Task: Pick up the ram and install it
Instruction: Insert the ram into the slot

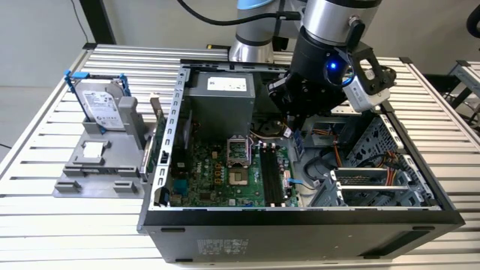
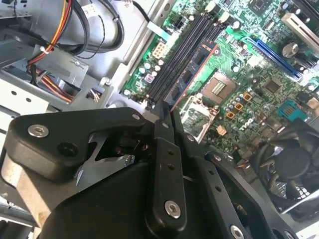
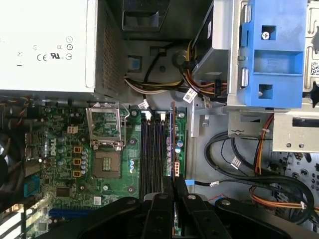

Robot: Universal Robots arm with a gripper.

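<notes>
Pinches the ram [image 2: 192, 74] by one end in the gripper [image 2: 167, 117], clamped tight on its faces; hangs lengthwise just above the black memory slots [image 3: 152, 149], parallel to them; pick-up apparently done; seating into a slot seemingly not yet done.

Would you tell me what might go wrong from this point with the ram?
The tool holds the ram close by the black slots. If it is slightly off line or tilted, pressing could jam or bend it. The tool's wide body might also snag the cables beside the board.
</notes>
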